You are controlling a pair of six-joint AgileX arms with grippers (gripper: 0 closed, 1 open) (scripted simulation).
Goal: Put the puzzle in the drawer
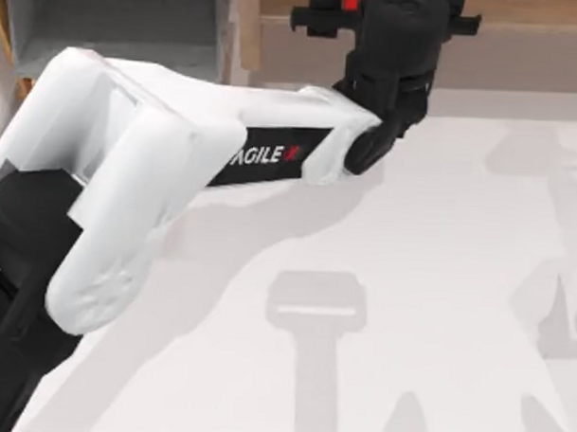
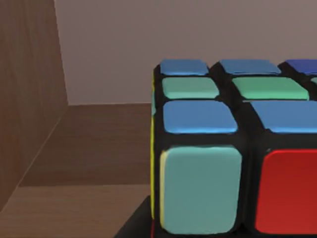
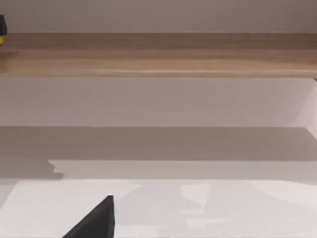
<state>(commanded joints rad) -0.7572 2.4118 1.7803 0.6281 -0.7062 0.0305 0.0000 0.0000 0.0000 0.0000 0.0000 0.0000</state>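
Blue-topped puzzle [image 2: 233, 148] sits level on wood.

white table [image 1: 381, 276], long wooden shelf ledge [image 3: 158, 54] along its far edge, pale wall [image 3: 158, 15] behind

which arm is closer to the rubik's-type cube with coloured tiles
Left. The left gripper is at the multicoloured tiled cube, which looms right before its wrist camera above a wooden ledge. The right arm is parked away.
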